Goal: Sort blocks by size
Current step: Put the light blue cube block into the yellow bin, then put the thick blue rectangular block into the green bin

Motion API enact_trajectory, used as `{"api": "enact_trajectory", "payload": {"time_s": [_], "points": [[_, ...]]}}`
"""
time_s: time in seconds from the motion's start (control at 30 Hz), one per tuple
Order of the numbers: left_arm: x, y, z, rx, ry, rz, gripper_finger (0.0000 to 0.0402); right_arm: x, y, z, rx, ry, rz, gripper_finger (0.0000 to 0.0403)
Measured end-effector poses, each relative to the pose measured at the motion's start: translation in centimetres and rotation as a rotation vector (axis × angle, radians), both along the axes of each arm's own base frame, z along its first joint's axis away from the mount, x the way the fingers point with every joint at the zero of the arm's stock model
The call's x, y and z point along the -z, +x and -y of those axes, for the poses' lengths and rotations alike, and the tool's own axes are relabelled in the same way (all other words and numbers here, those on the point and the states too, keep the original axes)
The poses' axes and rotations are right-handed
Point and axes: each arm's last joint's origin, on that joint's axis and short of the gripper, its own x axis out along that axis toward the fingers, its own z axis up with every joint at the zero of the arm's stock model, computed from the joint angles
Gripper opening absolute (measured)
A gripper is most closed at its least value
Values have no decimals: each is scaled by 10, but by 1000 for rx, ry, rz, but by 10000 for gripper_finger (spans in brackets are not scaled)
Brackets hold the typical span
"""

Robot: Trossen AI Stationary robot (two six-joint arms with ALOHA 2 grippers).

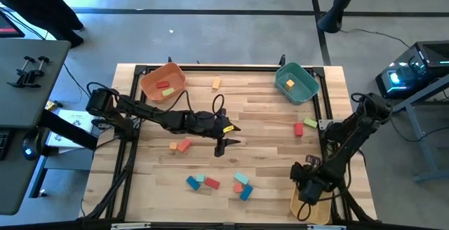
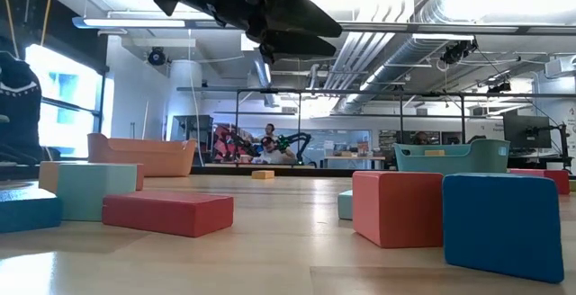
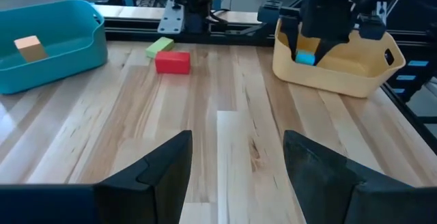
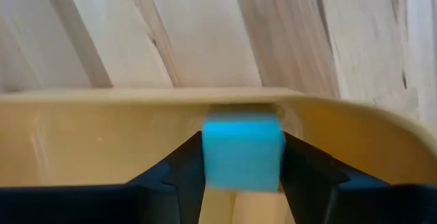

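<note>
Right wrist view: right fingers [image 4: 242, 162] pinching smooth blue cube [image 4: 242, 150] over yellow plastic bin [image 4: 102, 135]; left fingers [image 3: 235, 173] spread.

Grey concrete floor [image 1: 210, 26], bright window [image 2: 63, 106], exposed ceiling ducts [image 2: 468, 12].

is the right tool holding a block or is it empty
Holding one: the right tool is shut on a blue block, over the yellow bin.
</note>
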Motion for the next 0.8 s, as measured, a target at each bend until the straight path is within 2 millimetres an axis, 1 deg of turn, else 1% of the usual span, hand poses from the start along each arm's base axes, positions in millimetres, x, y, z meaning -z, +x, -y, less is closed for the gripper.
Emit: {"api": "enact_trajectory", "payload": {"time_s": [0.13,0.33,0.43,0.57,0.67,0.73,0.8], "points": [[0,0,0,-1,0,-2,215,0,3,2,22,0,-1,173],[0,0,0,-1,-1,-4,215,0,1,3,57,3,-34,176],[0,0,0,-1,-1,-3,215,-5,0,5,91,-26,-63,176],[0,0,0,-1,-1,-3,215,-16,0,5,144,-67,-92,170],[0,0,0,-3,0,-3,215,-31,2,0,173,-62,-89,164],[0,0,0,-4,-1,-3,215,-43,5,-5,180,-51,-45,159],[0,0,0,-6,-6,-3,215,-55,7,-12,166,-54,47,156]]}}
